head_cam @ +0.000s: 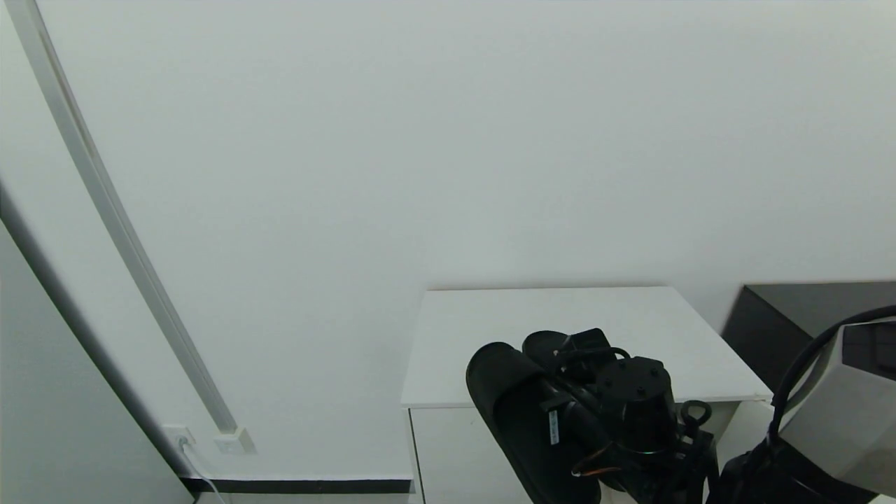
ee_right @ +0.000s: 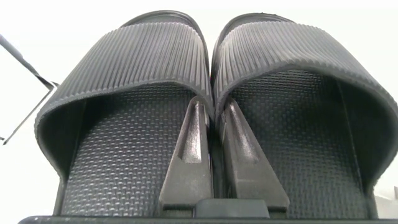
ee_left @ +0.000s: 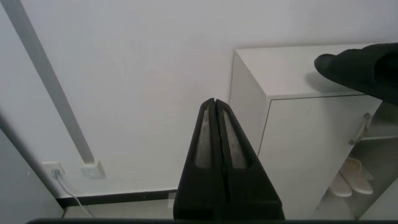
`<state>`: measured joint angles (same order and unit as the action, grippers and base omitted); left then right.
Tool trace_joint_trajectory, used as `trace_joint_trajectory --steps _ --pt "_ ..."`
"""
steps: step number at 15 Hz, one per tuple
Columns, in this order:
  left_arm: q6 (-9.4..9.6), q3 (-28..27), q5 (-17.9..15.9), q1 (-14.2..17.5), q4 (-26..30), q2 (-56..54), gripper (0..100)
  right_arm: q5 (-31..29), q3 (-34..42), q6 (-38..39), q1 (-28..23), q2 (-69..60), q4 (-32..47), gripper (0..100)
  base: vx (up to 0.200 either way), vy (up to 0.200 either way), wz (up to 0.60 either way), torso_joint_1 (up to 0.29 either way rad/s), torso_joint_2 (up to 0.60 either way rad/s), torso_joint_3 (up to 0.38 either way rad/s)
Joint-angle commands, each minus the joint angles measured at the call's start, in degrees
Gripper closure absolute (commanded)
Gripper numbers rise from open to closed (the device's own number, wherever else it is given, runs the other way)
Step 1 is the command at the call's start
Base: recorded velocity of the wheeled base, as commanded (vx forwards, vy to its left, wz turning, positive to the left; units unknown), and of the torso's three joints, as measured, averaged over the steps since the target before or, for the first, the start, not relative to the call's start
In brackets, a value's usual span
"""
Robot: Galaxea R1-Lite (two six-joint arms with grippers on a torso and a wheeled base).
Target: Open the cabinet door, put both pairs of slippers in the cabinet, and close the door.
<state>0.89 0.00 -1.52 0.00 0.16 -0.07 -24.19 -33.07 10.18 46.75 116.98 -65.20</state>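
While my right gripper [ee_right: 211, 112] pinches both black slippers [ee_right: 140, 65] by their inner edges, my left gripper [ee_left: 215, 106] sits pressed together

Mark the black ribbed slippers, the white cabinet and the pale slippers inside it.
black ribbed slippers [ee_right: 149, 62], right wrist view, strap
white cabinet [head_cam: 490, 329], head view, bare top
pale slippers [ee_left: 357, 173], left wrist view, upper

Slippers [ee_right: 149, 68] look ribbed matt rubber; cabinet [head_cam: 560, 329] smooth, matt.

Pair of black slippers [head_cam: 509, 409] aloft before white cabinet [head_cam: 560, 315], wall socket [head_cam: 178, 435] low left
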Motion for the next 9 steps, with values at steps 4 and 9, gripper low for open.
trace_joint_trajectory --steps 4,9 --pt "-0.01 0.0 0.03 0.0 0.02 0.07 100 0.02 0.99 0.1 0.09 -0.35 -0.02 100 -0.1 0.0 0.0 0.0 0.0 0.001" --pt "-0.01 0.0 -0.06 0.0 0.02 0.07 100 0.02 0.99 0.02 0.18 -0.26 -0.02 100 -0.2 0.0 0.0 0.01 0.01 0.007"
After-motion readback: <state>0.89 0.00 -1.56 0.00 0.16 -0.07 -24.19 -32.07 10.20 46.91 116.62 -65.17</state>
